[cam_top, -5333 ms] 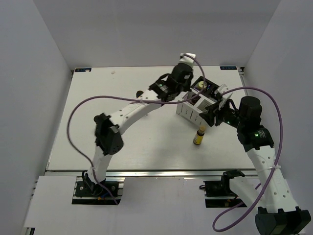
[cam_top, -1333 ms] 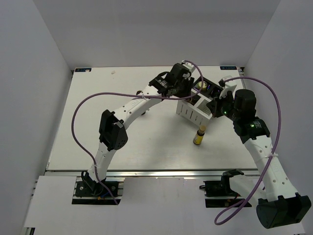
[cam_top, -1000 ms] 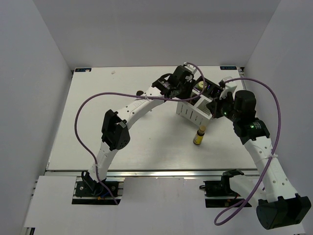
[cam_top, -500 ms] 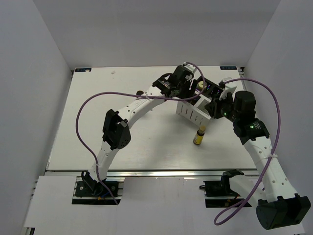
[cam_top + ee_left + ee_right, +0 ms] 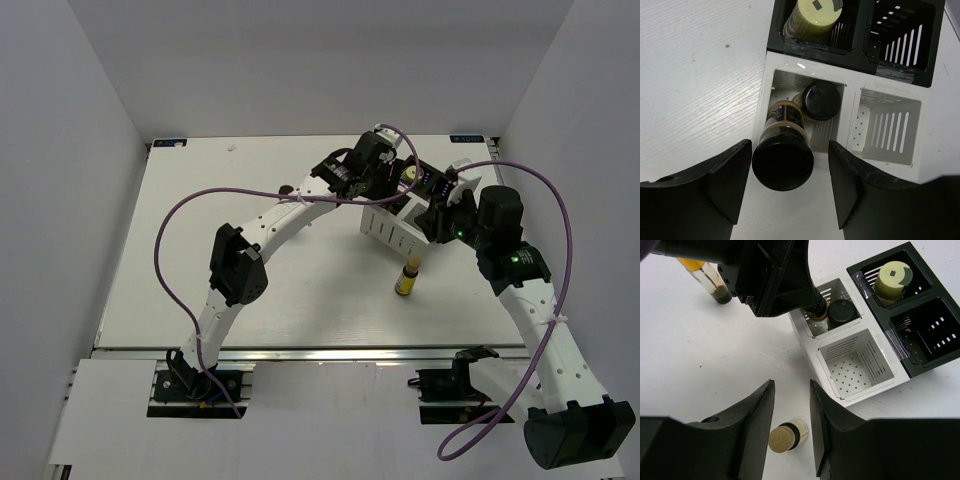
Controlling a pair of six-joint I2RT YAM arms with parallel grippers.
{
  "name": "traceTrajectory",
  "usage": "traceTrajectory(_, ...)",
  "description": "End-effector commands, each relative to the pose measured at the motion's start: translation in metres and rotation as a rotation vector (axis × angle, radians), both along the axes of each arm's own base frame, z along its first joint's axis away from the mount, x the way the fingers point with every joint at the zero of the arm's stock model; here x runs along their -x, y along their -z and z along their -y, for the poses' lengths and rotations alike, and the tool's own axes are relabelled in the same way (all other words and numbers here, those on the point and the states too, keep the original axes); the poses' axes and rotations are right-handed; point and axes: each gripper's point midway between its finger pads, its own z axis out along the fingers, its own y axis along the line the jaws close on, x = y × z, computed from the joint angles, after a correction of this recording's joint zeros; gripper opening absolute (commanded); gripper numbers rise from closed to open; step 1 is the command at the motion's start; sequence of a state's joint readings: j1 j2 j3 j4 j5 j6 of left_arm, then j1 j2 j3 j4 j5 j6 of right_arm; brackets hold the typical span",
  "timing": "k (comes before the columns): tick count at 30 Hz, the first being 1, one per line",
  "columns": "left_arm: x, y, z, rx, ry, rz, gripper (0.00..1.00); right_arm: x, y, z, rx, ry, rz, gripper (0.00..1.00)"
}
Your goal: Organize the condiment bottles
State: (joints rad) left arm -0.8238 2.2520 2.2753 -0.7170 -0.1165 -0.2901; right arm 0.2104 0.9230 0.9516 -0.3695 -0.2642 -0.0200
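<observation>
My left gripper (image 5: 388, 186) (image 5: 790, 146) is open over the white rack's (image 5: 805, 192) left compartment. A dark-brown bottle with a black cap (image 5: 783, 157) leans in that compartment between my fingers, with a gap on each side. A second black cap (image 5: 821, 100) sits beside it. The cream jar (image 5: 815, 12) (image 5: 894, 282) stands in the black box (image 5: 428, 180). The amber dark-necked bottle (image 5: 407, 278) (image 5: 785, 436) stands on the table below my open, empty right gripper (image 5: 438, 218) (image 5: 791, 386). A slim yellow bottle (image 5: 705, 277) lies beyond the left arm.
The rack's right compartment (image 5: 887, 130) (image 5: 855, 365) is empty, as is the black box's right compartment (image 5: 902, 35) (image 5: 930, 327). The left arm (image 5: 300, 210) stretches across the table's middle. White walls close in the table on three sides.
Since 5.3 s ago the left gripper came down over the white rack, and the right gripper moved only slightly. Little has moved in the last second.
</observation>
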Motion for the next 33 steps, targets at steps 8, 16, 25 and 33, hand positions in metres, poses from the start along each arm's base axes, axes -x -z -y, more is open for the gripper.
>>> traceTrajectory(8, 0.009, -0.089, 0.008, 0.214, 0.0, 0.075, 0.73, -0.001, -0.012, 0.001, -0.003, -0.006, 0.047, 0.4)
traceTrajectory(16, 0.005, -0.098, 0.017, 0.277, -0.012, 0.082, 0.71, 0.0, -0.012, 0.001, -0.004, -0.002, 0.047, 0.4)
traceTrajectory(25, -0.011, -0.156, -0.023, 0.276, -0.154, 0.259, 0.81, 0.012, -0.01, -0.008, 0.047, -0.129, 0.072, 0.58)
traceTrajectory(33, 0.018, -0.188, -0.1, 0.236, -0.228, 0.261, 0.87, 0.03, 0.025, -0.012, 0.164, -0.29, -0.009, 0.75)
